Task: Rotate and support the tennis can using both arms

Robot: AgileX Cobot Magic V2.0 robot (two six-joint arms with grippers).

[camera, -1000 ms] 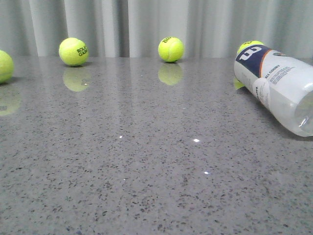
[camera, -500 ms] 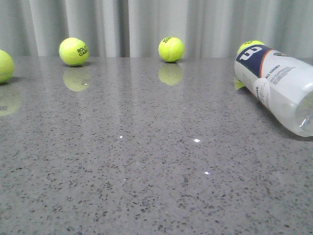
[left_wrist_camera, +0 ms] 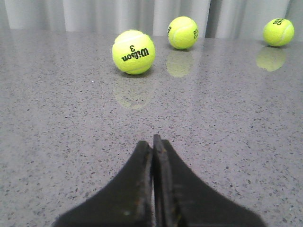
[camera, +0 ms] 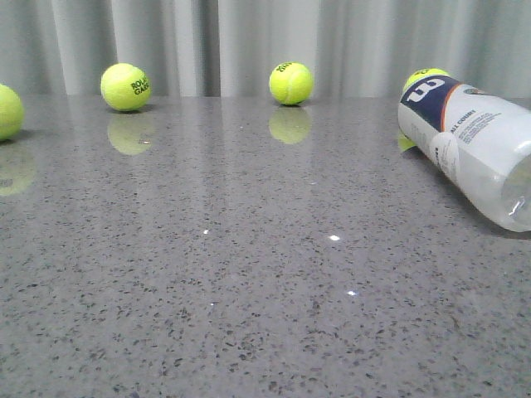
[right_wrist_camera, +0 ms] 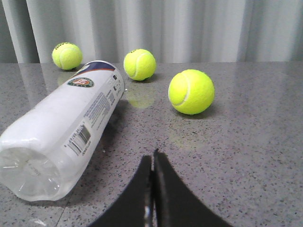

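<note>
The tennis can [camera: 473, 145] lies on its side at the right of the grey table, its navy end toward the curtain and its clear end toward me. In the right wrist view it [right_wrist_camera: 66, 127] lies beside my right gripper [right_wrist_camera: 152, 155], a short way from the fingertips, with the round emblem facing up. My right gripper is shut and empty, low over the table. My left gripper [left_wrist_camera: 153, 139] is shut and empty, low over bare table, far from the can. Neither gripper shows in the front view.
Several loose tennis balls lie about: one at the far left [camera: 124, 86], one at the back middle [camera: 290, 83], one behind the can [camera: 423, 77]. A ball [left_wrist_camera: 133, 51] lies ahead of my left gripper; another ball [right_wrist_camera: 191, 91] lies ahead of my right. A grey curtain backs the table.
</note>
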